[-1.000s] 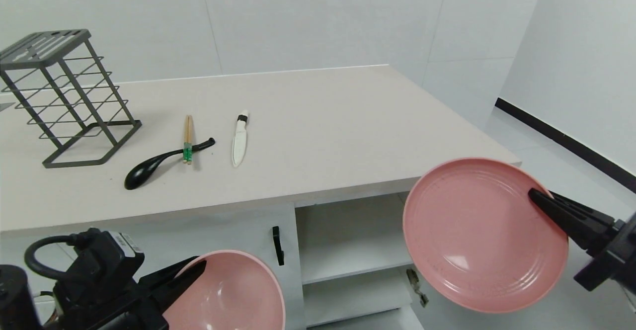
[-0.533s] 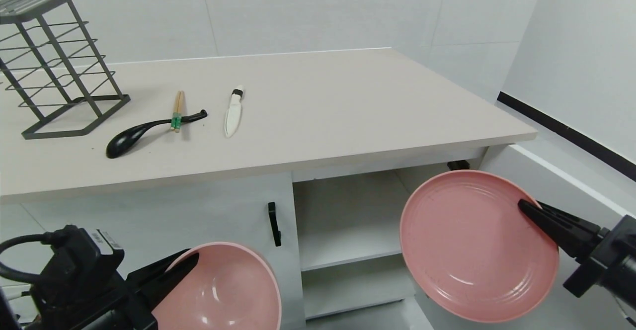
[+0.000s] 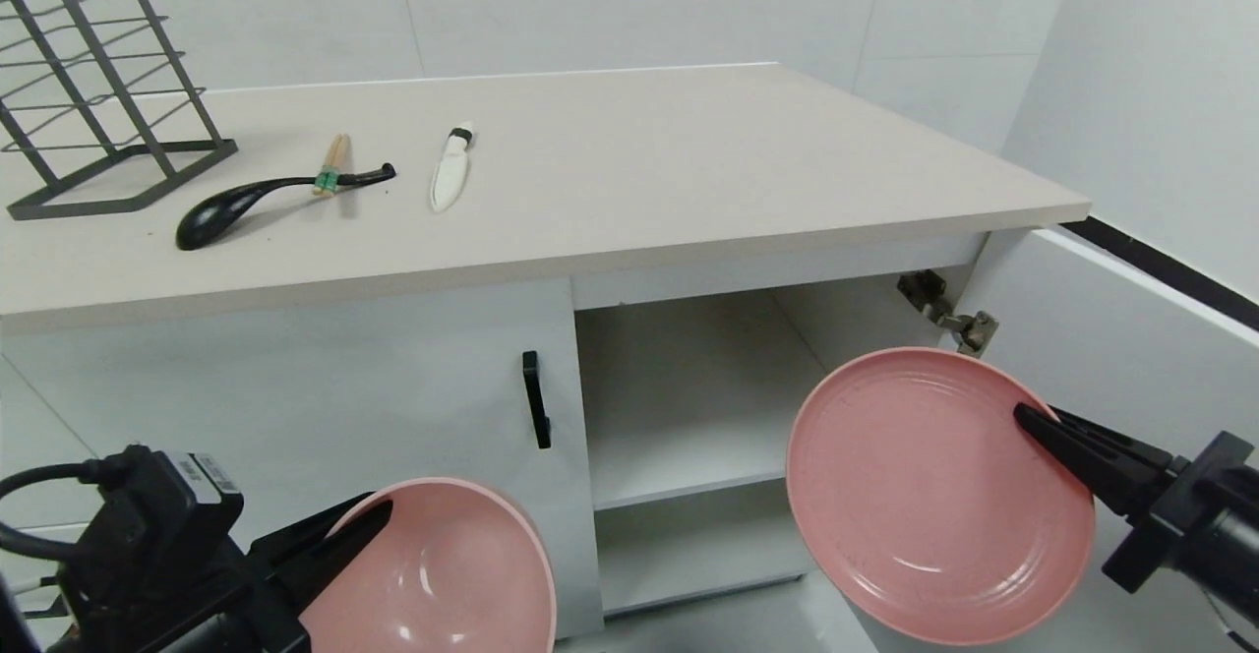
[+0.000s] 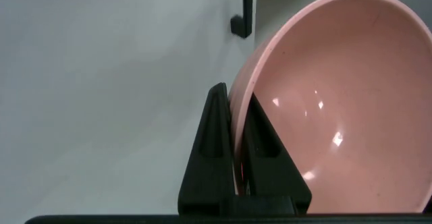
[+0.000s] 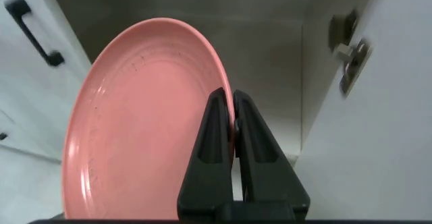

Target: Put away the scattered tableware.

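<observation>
My left gripper (image 3: 369, 520) is shut on the rim of a pink bowl (image 3: 443, 574), low in front of the closed cabinet door (image 3: 295, 407); the left wrist view shows the pink bowl (image 4: 337, 109) pinched by that gripper (image 4: 237, 126). My right gripper (image 3: 1028, 417) is shut on the rim of a pink plate (image 3: 925, 496), held before the open cabinet (image 3: 689, 437). The right wrist view shows the pink plate (image 5: 142, 116) clamped in this gripper (image 5: 233, 116). On the counter (image 3: 639, 171) lie a black spoon (image 3: 236, 203), chopsticks (image 3: 329, 167) and a white knife (image 3: 448, 169).
A dark wire rack (image 3: 89, 83) stands at the counter's back left. The cabinet's right door (image 3: 1111, 328) is swung open, hinge (image 3: 949, 309) exposed, with a bare shelf (image 3: 679, 456) inside. The left door carries a black handle (image 3: 532, 399).
The head view has sunk, so the counter rose in the picture and the open cabinet came into fuller view. Both grippers keep their hold on bowl and plate.
</observation>
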Controlling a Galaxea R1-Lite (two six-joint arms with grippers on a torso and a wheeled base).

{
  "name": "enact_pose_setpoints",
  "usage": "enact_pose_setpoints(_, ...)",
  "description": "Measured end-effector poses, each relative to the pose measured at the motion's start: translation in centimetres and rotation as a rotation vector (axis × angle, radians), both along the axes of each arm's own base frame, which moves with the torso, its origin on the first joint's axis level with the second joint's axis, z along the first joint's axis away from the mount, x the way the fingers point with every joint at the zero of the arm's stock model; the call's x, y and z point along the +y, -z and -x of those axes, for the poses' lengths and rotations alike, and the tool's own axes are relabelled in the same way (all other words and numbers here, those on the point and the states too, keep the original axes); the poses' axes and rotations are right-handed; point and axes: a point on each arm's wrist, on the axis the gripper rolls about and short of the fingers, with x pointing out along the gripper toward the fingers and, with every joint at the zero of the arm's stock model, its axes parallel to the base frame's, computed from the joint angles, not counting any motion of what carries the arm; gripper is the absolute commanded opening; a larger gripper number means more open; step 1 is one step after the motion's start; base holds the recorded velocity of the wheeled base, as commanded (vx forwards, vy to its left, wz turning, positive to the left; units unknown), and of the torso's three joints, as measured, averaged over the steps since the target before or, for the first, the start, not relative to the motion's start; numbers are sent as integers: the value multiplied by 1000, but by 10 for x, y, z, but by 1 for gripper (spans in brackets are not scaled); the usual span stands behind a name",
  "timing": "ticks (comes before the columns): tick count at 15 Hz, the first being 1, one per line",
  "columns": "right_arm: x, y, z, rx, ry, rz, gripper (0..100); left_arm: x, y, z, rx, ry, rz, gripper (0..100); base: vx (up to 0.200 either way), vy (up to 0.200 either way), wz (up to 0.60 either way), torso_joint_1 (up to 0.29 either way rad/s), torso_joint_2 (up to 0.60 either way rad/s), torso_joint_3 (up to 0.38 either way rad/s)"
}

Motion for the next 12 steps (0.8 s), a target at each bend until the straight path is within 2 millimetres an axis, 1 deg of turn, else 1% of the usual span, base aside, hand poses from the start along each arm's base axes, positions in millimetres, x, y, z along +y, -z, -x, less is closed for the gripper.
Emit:
enact_pose_setpoints(4, 2, 4, -3, 24, -4, 7, 0, 0, -1, 0, -4, 0, 5, 0, 0, 0, 0, -5, 52, 17)
enact_pose_setpoints(6, 4, 5, -7, 23, -10, 7, 0, 0, -1, 0, -7, -1, 6, 0, 0, 0, 0, 0, 0, 0)
enact_pose_setpoints(8, 12, 13, -22, 34, -26, 12, 0, 0, -1, -1, -10, -4, 9, 0, 0, 0, 0, 0, 0, 0)
enact_pose_setpoints(10, 22, 31, -42, 81, -37, 48, 0, 2, -3, -3, -21, -26, 18, 0, 0, 0, 0, 0, 0, 0)
enact_pose_setpoints(12, 32, 48, -58, 108, -59, 90, 0, 4, -2, -4, -16, -47, 25, 0, 0, 0, 0, 0, 0, 0)
